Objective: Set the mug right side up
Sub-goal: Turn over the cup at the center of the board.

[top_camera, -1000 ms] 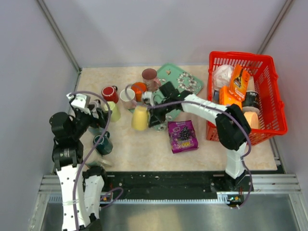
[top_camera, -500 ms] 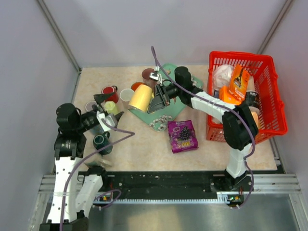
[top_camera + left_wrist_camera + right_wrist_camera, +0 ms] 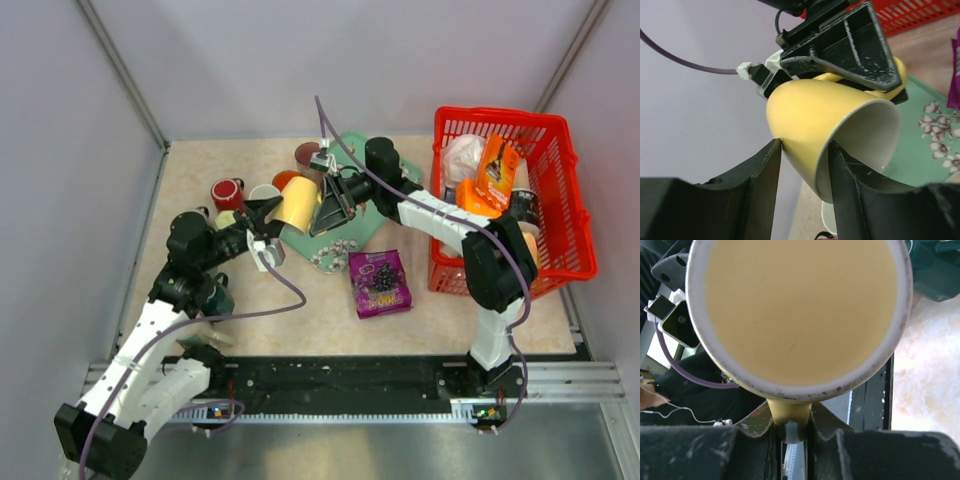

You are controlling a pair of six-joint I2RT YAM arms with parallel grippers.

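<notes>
- The left gripper is reaching further across than a second ago, when it was hanging back by the table's left edge, and is now meeting the yellow mug in mid-air.
- The yellow mug is hanging above the table, just left of the green tray, tipped on its side with its mouth pointing toward the left arm.
- The right gripper is pinching the mug's handle between closed fingers, with the mug's base facing its wrist camera.
- The left gripper's fingers are straddling the mug's lower wall near the rim; whether they are pressing on it or only standing beside it, I cannot tell.
- A white mug, an orange mug and a red mug are standing close together behind the held mug.
- A purple packet is lying on the table near the tray, and a red basket is sitting at the right.
</notes>
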